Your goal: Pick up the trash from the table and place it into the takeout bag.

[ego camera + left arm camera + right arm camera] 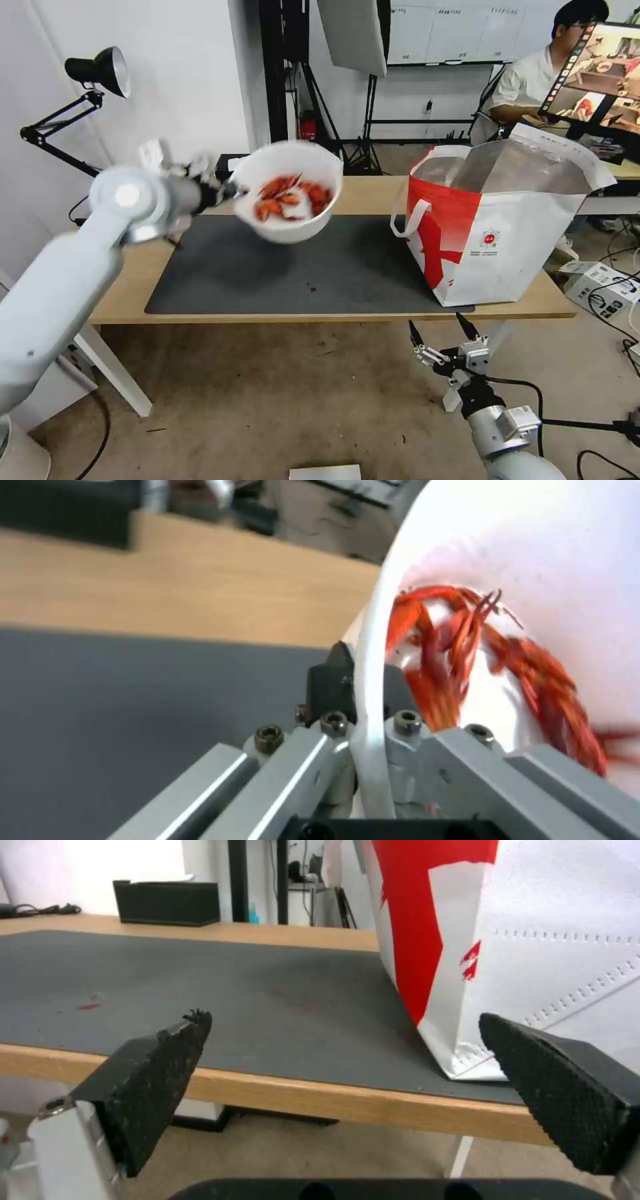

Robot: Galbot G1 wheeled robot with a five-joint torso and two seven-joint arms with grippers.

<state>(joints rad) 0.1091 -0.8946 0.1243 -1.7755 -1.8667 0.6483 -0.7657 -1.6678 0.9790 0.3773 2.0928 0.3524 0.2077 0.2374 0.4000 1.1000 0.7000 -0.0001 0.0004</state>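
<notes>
A white round bowl [289, 190] of red crayfish shells hangs tilted above the dark grey mat [300, 273] on the table [373, 193]. My left gripper [225, 192] is shut on the bowl's rim [370, 690], one finger inside and one outside. The shells [460, 650] lie against the bowl's inner wall. The takeout bag [497, 223] stands open on the table's right end, foil lining showing. My right gripper [440, 330] hangs open off the table's front edge, just in front of the bag [533, 940].
A black tissue box [167, 902] sits at the table's back left. A small red stain [88, 1006] marks the mat. A black desk lamp [73, 100] stands to the left. Boxes and cables [600, 287] lie on the floor at right.
</notes>
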